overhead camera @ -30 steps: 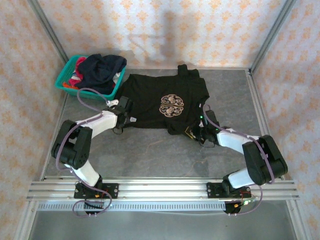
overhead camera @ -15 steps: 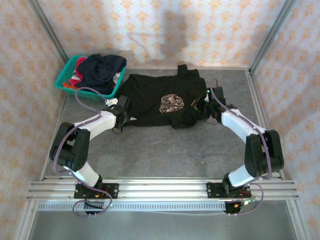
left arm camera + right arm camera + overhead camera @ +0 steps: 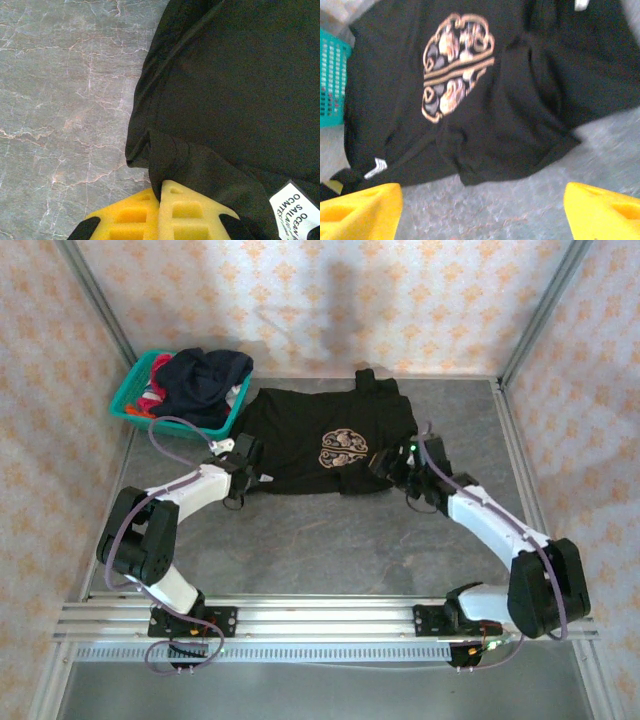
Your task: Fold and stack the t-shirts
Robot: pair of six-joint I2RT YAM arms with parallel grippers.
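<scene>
The black t-shirt lies spread on the surface, collar toward the right, and the fold looks to be in its early part. The left claw is clenched on a bunched bit of the shirt's near-left edge. The right claw is released, its fingers wide apart, hovering over the shirt's near-right edge. The likely next move is for the right claw to drop and pinch that corner to match the left, so it can adjust the folded sleeve while the left holds the shirt still. It must catch the loose cloth without dragging the shirt. The left wrist view gives the pinch itself and a white printed tag just beside it. The right wrist view shows a flap of cloth lying over the body beside the tan emblem. The overhead view adds the teal basket at the far left, with more shirts heaped in it and nothing stacked yet.
</scene>
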